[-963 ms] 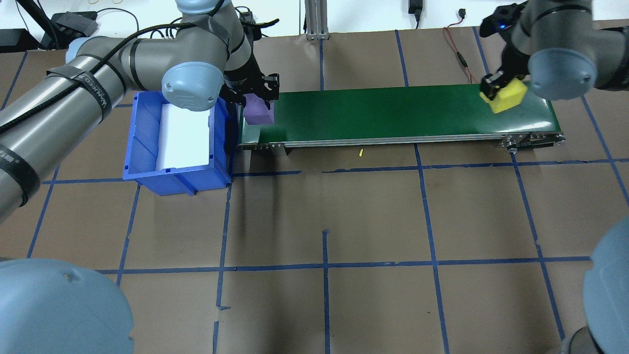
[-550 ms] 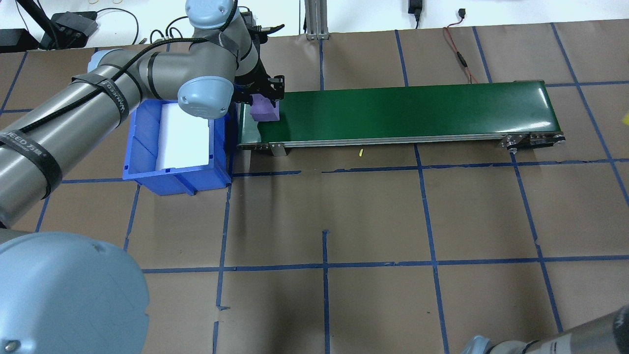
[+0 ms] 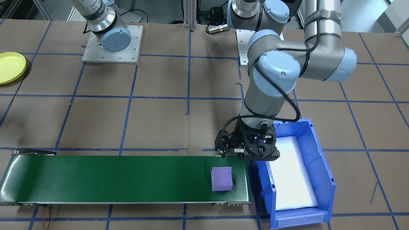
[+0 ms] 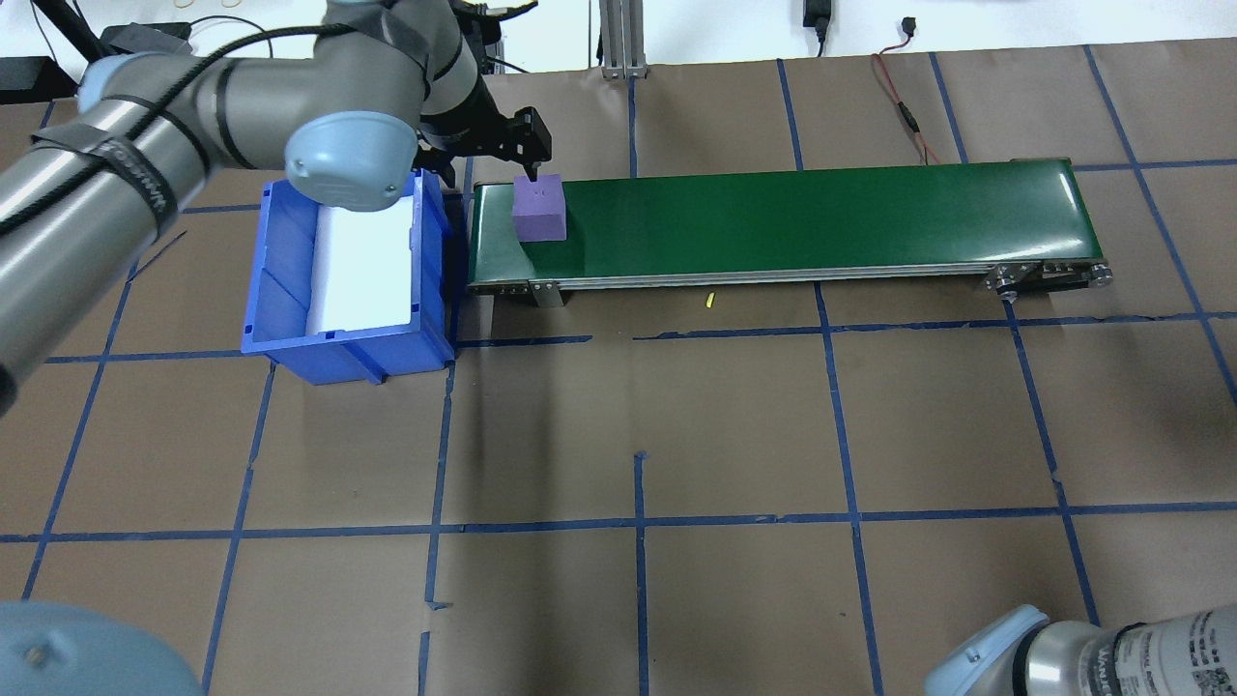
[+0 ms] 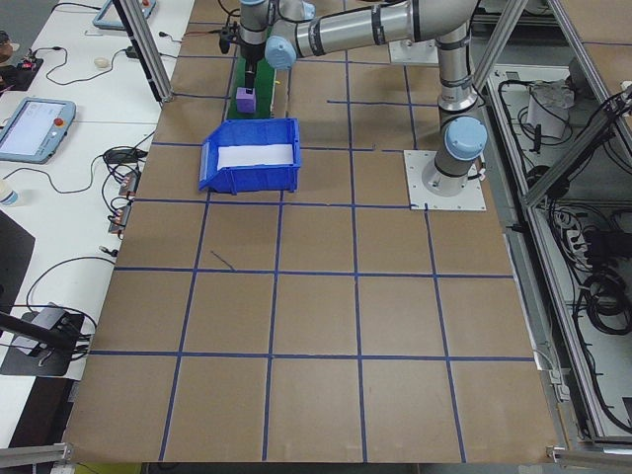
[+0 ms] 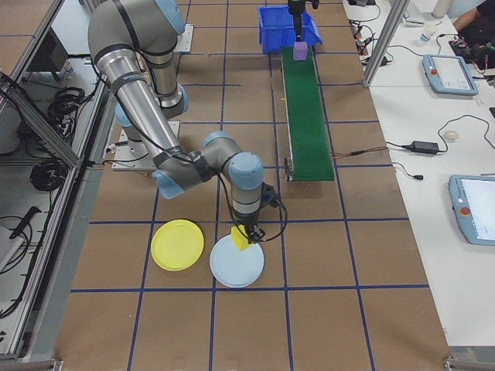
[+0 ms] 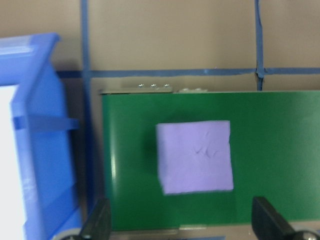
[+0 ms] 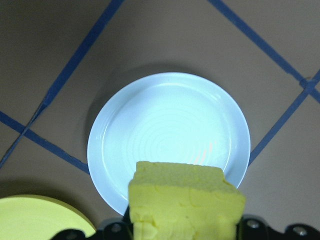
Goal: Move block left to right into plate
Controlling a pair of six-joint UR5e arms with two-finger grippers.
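A purple block (image 4: 538, 208) lies free on the green conveyor belt (image 4: 821, 213) near its left end, also seen as the purple block (image 3: 221, 179) from the front. My left gripper (image 4: 493, 155) hovers just behind it, open, its fingertips (image 7: 265, 217) spread at the bottom of the wrist view. My right gripper (image 6: 244, 232) is shut on a yellow block (image 8: 185, 200) held just above a light-blue plate (image 8: 170, 130). The bright-yellow plate (image 6: 177, 244) lies beside the blue one, with nothing on it.
A blue bin (image 4: 280, 290) with a white foam liner stands against the belt's left end. The yellow plate (image 3: 11, 67) sits well in from the table's edges on the robot's right. Blue tape lines grid the brown table.
My left gripper let go of the purple block and drew back; the block has shifted slightly right along the belt. My right arm carried the yellow block off the belt's right end.
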